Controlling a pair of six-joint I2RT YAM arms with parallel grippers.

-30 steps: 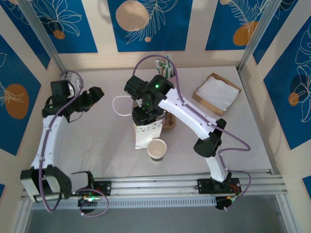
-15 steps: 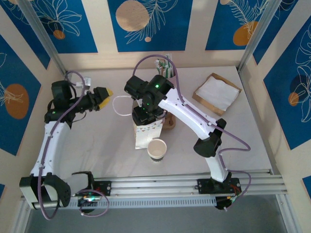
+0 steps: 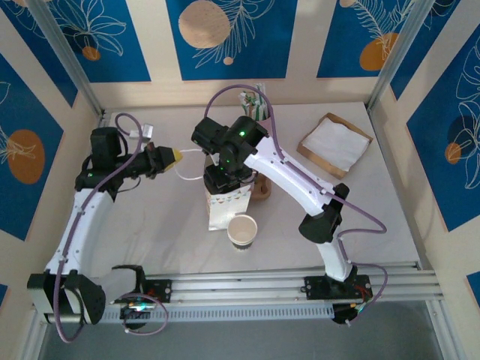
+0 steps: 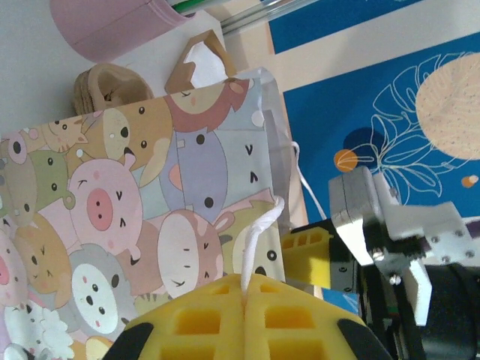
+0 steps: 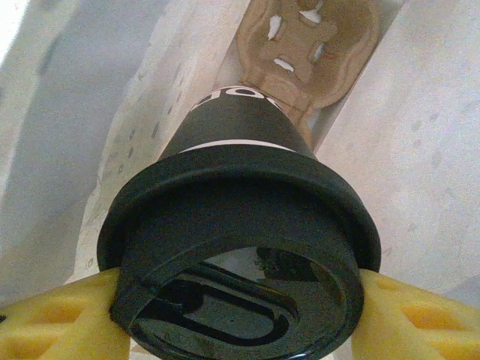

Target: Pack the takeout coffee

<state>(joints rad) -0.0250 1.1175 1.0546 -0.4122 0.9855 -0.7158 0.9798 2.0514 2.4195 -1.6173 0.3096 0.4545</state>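
Swung in, left tool point(image 4: 244, 304) is pinching the bag's point(image 4: 120, 187) cord point(image 4: 261, 229) while right tool point(image 5: 240, 319) is clamping the takeout coffee point(image 5: 240, 217) inside.

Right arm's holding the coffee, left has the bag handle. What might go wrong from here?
1. The right fingers clamp the takeout coffee at its lid; the lid might pop loose as the cup seats in the carrier.
2. The left fingers pinch only the thin cord handle of the bag; a slip could let the bag sag against the cup.
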